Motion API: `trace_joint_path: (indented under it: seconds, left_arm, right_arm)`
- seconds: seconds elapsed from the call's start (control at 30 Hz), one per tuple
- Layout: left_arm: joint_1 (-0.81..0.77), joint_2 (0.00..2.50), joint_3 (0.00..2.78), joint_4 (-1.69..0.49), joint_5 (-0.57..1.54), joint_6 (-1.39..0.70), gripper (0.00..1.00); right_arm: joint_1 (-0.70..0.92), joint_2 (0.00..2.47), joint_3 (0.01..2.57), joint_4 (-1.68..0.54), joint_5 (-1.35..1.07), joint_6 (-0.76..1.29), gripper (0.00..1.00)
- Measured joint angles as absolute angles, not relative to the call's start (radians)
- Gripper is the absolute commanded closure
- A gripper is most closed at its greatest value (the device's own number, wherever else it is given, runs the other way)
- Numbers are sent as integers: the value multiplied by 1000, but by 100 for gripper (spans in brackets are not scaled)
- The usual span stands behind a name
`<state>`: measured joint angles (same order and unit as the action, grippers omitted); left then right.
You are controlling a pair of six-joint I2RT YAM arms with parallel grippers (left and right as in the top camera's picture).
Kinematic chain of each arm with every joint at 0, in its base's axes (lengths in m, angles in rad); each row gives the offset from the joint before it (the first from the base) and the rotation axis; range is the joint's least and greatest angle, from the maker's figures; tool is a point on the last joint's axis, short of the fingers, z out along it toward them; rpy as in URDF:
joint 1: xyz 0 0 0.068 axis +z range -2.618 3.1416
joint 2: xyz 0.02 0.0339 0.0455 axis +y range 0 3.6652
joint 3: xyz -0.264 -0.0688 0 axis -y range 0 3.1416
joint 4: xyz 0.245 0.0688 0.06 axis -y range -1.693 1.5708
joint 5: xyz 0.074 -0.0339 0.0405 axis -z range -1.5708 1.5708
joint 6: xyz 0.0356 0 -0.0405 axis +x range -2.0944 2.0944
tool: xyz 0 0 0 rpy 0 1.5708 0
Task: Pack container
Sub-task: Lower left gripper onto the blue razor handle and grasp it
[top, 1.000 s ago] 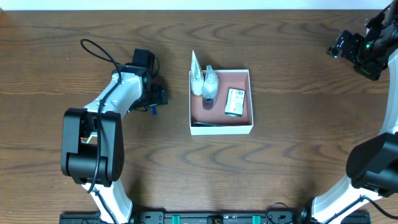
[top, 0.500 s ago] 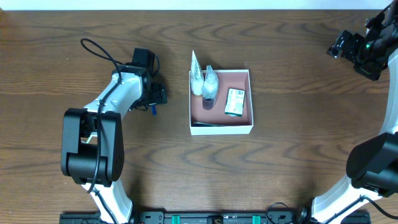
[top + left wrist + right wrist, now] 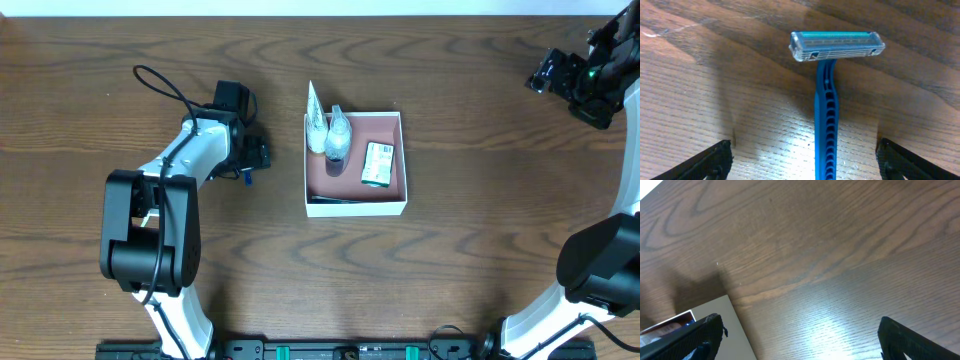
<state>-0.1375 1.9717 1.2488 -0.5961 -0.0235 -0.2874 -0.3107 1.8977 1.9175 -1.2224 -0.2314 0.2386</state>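
Note:
The container [image 3: 356, 208] is a square white box with a pink inside at the table's middle. It holds a green soap box [image 3: 377, 164], a clear bottle [image 3: 338, 140], a white tube [image 3: 316, 122] leaning on its left wall and a dark item [image 3: 330, 198] along its front wall. A blue razor [image 3: 826, 115] lies flat on the table left of the container, its head [image 3: 836, 45] pointing away from my left gripper [image 3: 805, 152]. That gripper is open, with one jaw on each side of the handle and not touching it. My right gripper [image 3: 800, 330] is open and empty at the far right back.
In the overhead view the left gripper [image 3: 252, 158] sits about a hand's width left of the container, with the razor's blue tip [image 3: 246, 178] beside it. The right gripper [image 3: 550, 73] hovers near the table's back right corner. A white corner [image 3: 735, 325] shows low left in the right wrist view.

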Motion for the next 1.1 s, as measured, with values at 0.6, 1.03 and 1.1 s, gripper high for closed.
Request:
trace_joint_path:
  seconds: [0.6, 1.03, 1.1]
  left_arm:
    - [-139, 1981, 1256, -586, 0, -286, 77]
    - [-139, 1981, 1263, -618, 1, -285, 86]
    - [-139, 1981, 1264, -623, 1, -283, 85]
  right_arm:
    - [-311, 1898, 1917, -1222, -231, 239, 1]
    - [-311, 1898, 1917, -1222, -231, 239, 1]
    - [-311, 1898, 1917, -1222, -231, 239, 1]
